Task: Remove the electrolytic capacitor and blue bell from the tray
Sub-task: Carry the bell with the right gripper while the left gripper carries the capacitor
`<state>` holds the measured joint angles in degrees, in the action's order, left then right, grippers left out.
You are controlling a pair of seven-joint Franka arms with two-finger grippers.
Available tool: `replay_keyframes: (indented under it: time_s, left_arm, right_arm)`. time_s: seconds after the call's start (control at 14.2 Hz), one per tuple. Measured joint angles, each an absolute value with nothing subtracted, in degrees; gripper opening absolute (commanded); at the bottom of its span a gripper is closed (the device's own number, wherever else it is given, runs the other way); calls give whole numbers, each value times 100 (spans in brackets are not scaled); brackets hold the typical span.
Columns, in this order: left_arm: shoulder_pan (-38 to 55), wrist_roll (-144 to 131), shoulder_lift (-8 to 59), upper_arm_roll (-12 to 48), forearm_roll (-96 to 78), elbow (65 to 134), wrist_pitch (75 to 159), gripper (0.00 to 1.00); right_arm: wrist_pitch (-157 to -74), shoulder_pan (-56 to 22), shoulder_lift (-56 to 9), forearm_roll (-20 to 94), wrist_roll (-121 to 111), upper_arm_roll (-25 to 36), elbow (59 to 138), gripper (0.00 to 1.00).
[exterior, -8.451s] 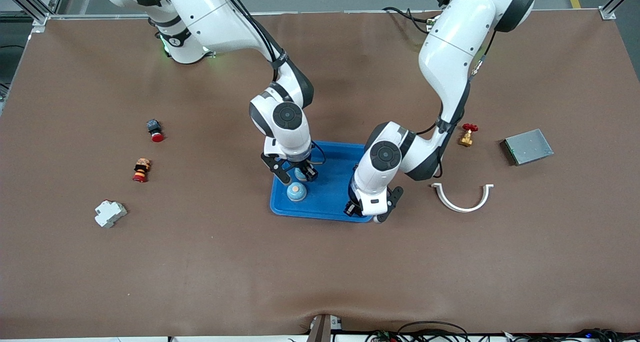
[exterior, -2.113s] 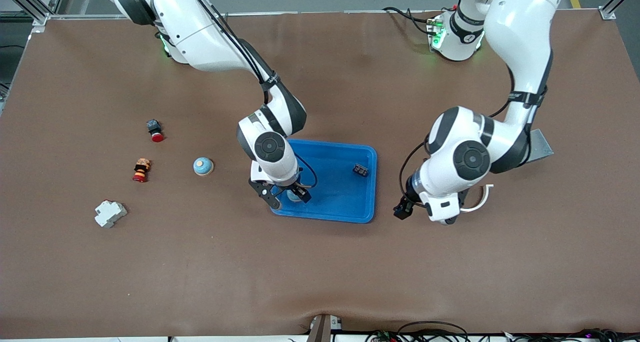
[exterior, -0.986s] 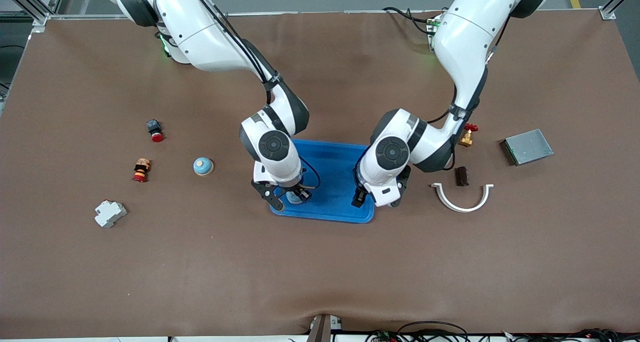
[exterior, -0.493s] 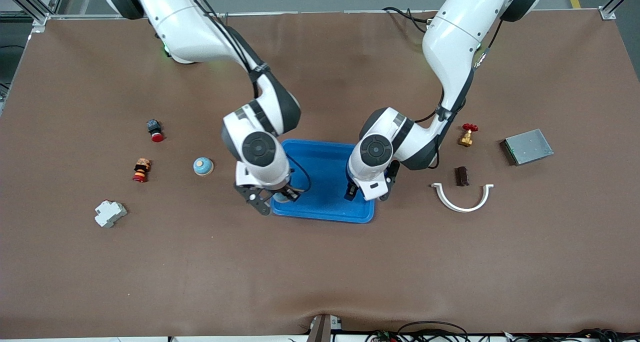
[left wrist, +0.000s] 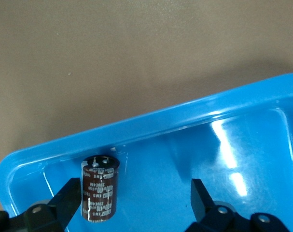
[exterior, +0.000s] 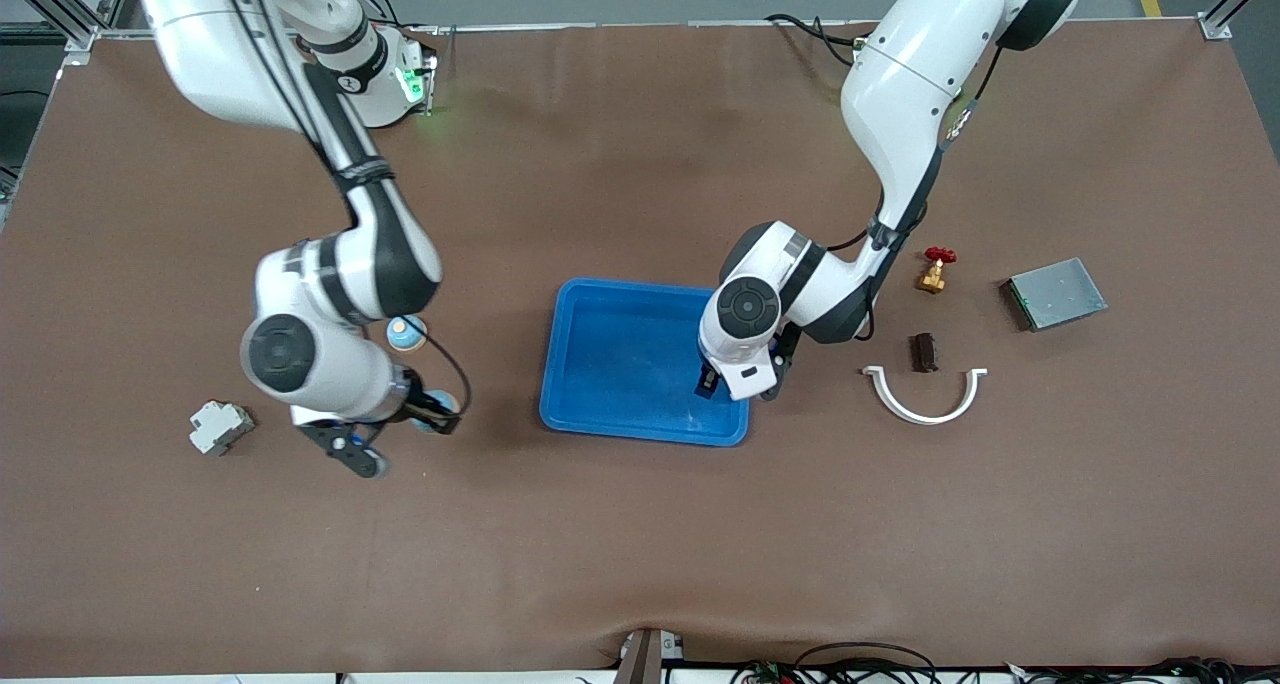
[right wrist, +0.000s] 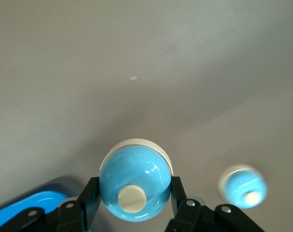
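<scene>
1. Blue bell [right wrist: 133, 187]: clamped between the fingers of my right claw [exterior: 400, 432], carried over bare counter [exterior: 640, 544], well clear of the tray toward the right arm's end. Judged: out of the tray, not yet set down.

2. Second blue bell [exterior: 404, 333]: on the counter just beside my right claw, already outside the tray.

3. Electrolytic capacitor [left wrist: 101, 187]: dark brown, on its side, in a corner of the blue tray [exterior: 600, 344], close against the rim. It lies just inside one finger of my left claw [left wrist: 132, 205], jaws spread wide over the tray floor with nothing gripped. Judged: the one item left to take out.

4. Farther from my left claw, toward the left arm's end: white curved bracket [exterior: 925, 396], small dark brown block [exterior: 922, 352], red-handled brass valve [exterior: 935, 269], grey metal box [exterior: 1056, 293].

5. Beside my right claw: white breaker [exterior: 220, 428].
</scene>
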<state>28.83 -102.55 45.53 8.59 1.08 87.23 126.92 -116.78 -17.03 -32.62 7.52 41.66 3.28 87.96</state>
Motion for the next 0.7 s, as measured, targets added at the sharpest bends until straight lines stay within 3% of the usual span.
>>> replay_keyframes:
  time_s: [0.35,0.56,0.7]
  left_arm:
    - [2911,-10255,4612,860,114,8758,12689,100]
    - [2927,-10255,4643,860,125,8749,12700,38]
    - [2927,-10255,4642,859,132,8695,12701,16]
  right_arm:
    - [-12490,-1349,-2884,761,3107,327,9875,0]
    - [-12999,-1012,-2808,762,2340,330,10381,0]
    - [-13264,-823,-2720,762,1912,331,10722,0]
